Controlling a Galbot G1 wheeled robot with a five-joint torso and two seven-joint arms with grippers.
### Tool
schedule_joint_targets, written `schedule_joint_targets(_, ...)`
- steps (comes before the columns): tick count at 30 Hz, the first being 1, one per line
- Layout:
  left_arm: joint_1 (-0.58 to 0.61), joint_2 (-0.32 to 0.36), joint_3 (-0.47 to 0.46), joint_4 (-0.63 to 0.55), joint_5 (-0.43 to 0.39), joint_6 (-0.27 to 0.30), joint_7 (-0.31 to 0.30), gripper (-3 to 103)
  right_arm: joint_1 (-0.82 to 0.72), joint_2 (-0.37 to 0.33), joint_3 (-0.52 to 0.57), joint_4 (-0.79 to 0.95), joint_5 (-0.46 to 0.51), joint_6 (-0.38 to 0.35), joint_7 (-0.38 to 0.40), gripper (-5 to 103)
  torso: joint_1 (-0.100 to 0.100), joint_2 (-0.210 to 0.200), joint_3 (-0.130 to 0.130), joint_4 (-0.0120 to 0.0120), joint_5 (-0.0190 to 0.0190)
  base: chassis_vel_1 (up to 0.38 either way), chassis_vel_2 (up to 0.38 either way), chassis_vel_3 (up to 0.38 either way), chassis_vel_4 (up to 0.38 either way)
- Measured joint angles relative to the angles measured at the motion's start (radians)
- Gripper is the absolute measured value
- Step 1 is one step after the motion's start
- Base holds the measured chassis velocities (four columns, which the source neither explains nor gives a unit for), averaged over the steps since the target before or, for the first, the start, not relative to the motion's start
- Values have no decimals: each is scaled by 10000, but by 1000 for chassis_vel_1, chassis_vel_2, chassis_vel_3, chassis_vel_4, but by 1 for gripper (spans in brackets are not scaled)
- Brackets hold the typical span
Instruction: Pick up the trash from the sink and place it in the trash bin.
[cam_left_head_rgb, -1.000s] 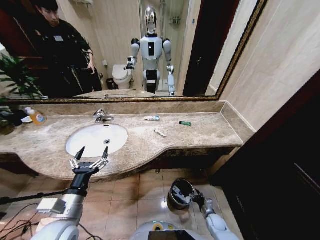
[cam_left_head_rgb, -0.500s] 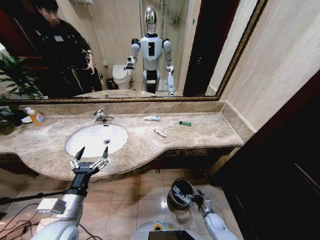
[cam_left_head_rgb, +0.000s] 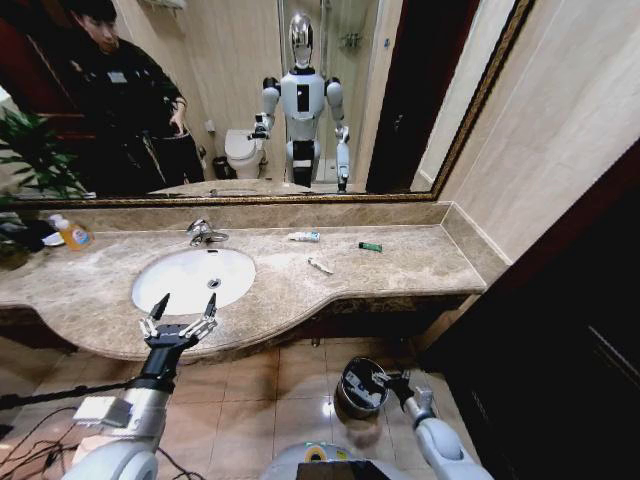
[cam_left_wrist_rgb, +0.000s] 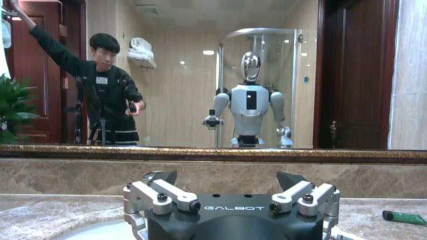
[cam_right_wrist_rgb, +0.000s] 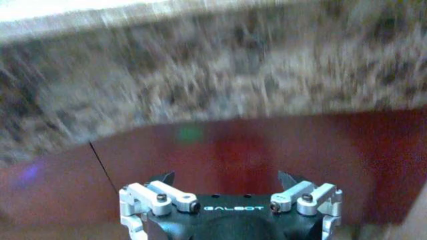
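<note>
The white oval sink (cam_left_head_rgb: 190, 272) is sunk in the marble counter, with a chrome tap (cam_left_head_rgb: 205, 233) behind it. Its bowl shows just the drain. Trash lies on the counter to its right: a white-and-blue tube (cam_left_head_rgb: 304, 237), a small white piece (cam_left_head_rgb: 320, 266) and a green piece (cam_left_head_rgb: 370, 246) (cam_left_wrist_rgb: 403, 217). My left gripper (cam_left_head_rgb: 187, 300) (cam_left_wrist_rgb: 227, 176) hangs open and empty at the counter's front edge before the sink. The dark round trash bin (cam_left_head_rgb: 358, 386) stands on the floor. My right gripper (cam_left_head_rgb: 384, 380) (cam_right_wrist_rgb: 227, 176) is open at the bin's right rim, facing the counter's underside.
An orange-liquid bottle (cam_left_head_rgb: 72, 233) and a plant (cam_left_head_rgb: 30, 160) stand at the counter's far left. A large mirror (cam_left_head_rgb: 300, 90) backs the counter. A dark cabinet (cam_left_head_rgb: 560, 340) closes off the right side. Cables lie on the tiled floor (cam_left_head_rgb: 250, 400).
My right arm has swung slightly right and the gripper has risen a little beside the bin. The left arm has not moved.
</note>
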Motion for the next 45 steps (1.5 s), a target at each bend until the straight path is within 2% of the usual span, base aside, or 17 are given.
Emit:
schedule_joint_targets(7, 0, 0, 1, 0, 0, 0, 0, 100, -797, -223, 194, 2338, 186, -81, 321, 100, -1, 0, -1, 0, -2, 0, 0, 0, 0)
schedule_joint_targets(9, 0, 0, 1, 0, 0, 0, 0, 100, -1004, -278, 266, 3403, 205, -245, 416, 100, 0, 0, -1, -1, -3, 0, 0, 0, 0)
schedule_joint_targets(11, 0, 0, 1, 0, 0, 0, 1, 100, -988, -275, 284, 3753, 203, -358, 442, 100, -1, 0, -1, 0, -3, 0, 0, 0, 0)
schedule_joint_targets(14, 0, 0, 0, 0, 0, 0, 0, 100, -809, -216, 294, 4171, 169, -658, 460, 100, 0, 0, 0, -2, 0, 0, 0, 0, 0)
schedule_joint_targets(17, 0, 0, 0, 0, 0, 0, 0, 100, 40, -22, 174, 4582, 51, -1638, 460, 100, 1, 0, 0, 1, 0, 0, 0, 0, 0)
schedule_joint_targets(23, 1, 0, 1, 0, 0, 0, 0, 100, 912, -36, -142, 4500, -45, -2432, 302, 100, 1, 0, 0, -1, -1, 0, 0, 0, 0)
schedule_joint_targets(32, 0, 1, 0, 0, 0, 0, 0, 100, 3642, -313, -1197, 3413, -143, -3624, -74, 100, 2, -1, 2, 2, -1, 0, 0, 0, 0)
schedule_joint_targets(42, 0, 0, 1, 0, 0, 0, 1, 100, 5775, -400, -2659, 1796, 109, -4461, -132, 100, 3, -1, 1, 1, -1, 0, 0, 0, 0)
schedule_joint_targets(43, 0, 0, 1, 0, 0, 0, 0, 100, 6092, -400, -2850, 1535, 147, -4531, -176, 102, 2, -1, 1, 0, 0, 0, 0, 0, 0)
schedule_joint_targets(45, 0, 0, 1, 1, 0, 0, 0, 100, 6437, -397, -3019, 1268, 164, -4554, -198, 99, 2, -1, 1, 1, -1, 0, 0, 0, 0)
